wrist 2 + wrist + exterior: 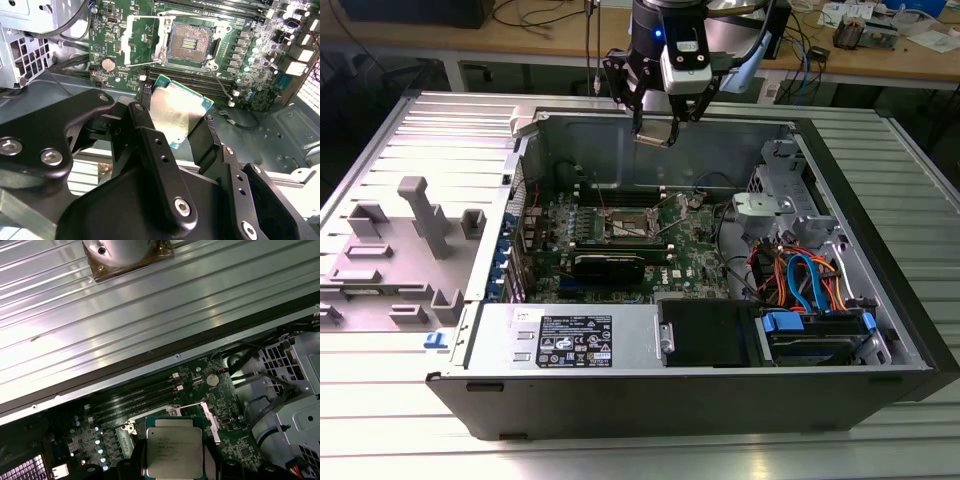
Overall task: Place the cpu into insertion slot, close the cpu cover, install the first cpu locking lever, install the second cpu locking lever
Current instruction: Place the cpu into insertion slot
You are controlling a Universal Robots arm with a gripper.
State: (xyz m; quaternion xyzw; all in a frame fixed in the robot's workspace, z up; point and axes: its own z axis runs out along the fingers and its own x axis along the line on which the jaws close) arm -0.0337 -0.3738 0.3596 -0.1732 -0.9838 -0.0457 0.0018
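My gripper (658, 122) hangs over the far wall of the open computer case, shut on the cpu (653, 135). In the second wrist view the cpu (176, 111) sits tilted between the two black fingers (145, 127), silver top showing. In the first wrist view the cpu (174, 452) lies flat with its print facing the camera. Below it on the green motherboard is the insertion slot (190, 42), bare, with its dark centre exposed. The cpu cover (144, 40) is swung open beside the slot. Both thin wire levers (220, 82) stand released. From the exterior view the slot (632, 226) lies nearer and lower than the gripper.
Long memory slots (200, 82) run beside the socket. A black card (608, 265) lies nearer on the board. A drive cage with orange and blue cables (800, 280) fills the exterior view's right, the power supply (570, 340) the front. Grey plastic fixtures (420, 230) stand outside the case.
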